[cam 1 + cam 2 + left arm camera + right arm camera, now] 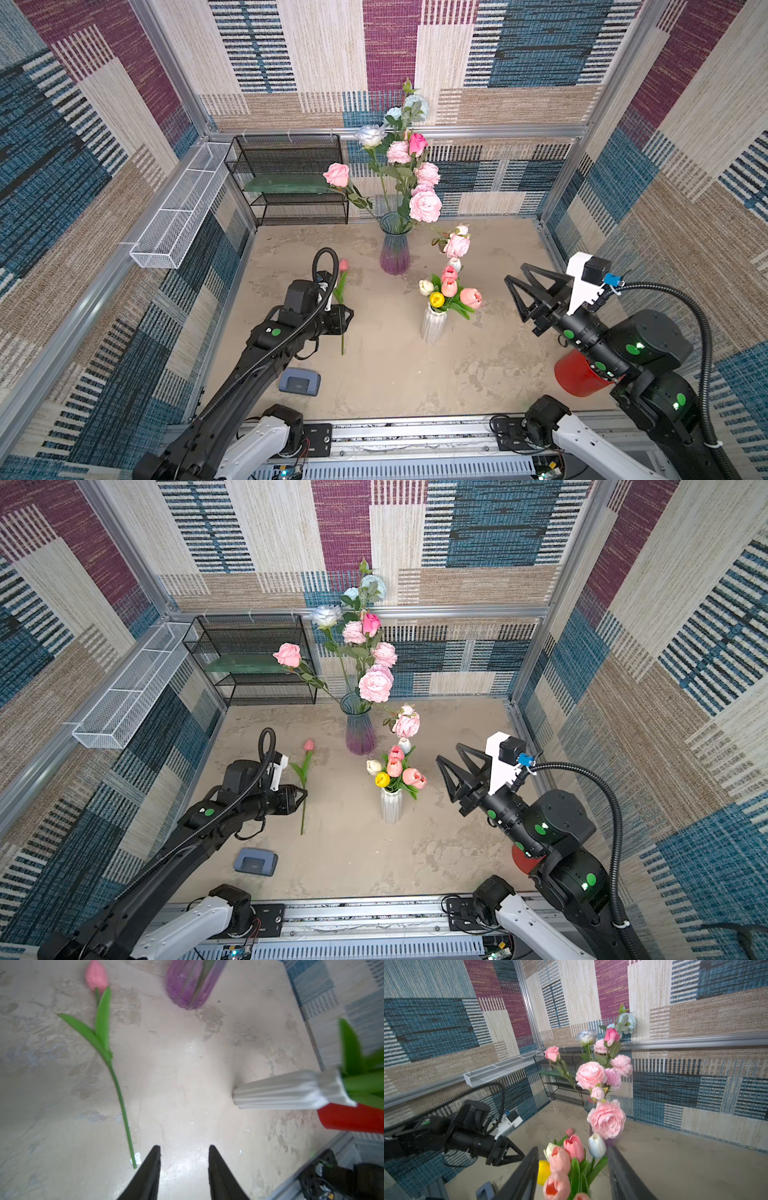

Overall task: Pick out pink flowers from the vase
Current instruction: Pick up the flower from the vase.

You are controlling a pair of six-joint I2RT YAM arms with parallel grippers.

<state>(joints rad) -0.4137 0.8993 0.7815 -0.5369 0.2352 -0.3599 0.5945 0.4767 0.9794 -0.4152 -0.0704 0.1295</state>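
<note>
**Left tool** (184, 1147): fingers parted to a moderate gap with nothing between them. It sits low over the desk (395, 374), left of centre.

**Pink tulip** (103, 1022): a single stem lying flat on the desk just beside the left tool, outside its fingers. The bloom points toward the far side and the cut end lies near.

**Right tool** (515, 272): fingers spread and empty. It is raised on the right, aimed toward the white ribbed vase and apart from it.

**White ribbed vase** (433, 326): upright at the centre of the desk. It holds pink tulips (449, 286) with one yellow and two white.

**Glass vase** (395, 249): purple-tinted and upright, farther back. It holds pink roses (425, 205) and peony-like heads on long stems, with pale blue and white roses among them.

**Red cup** (575, 374): near right, partly behind the right arm.

**Grey-blue device** (300, 381): near left, flat on the desk.

**Black wire rack** (291, 178): far left corner.
</note>
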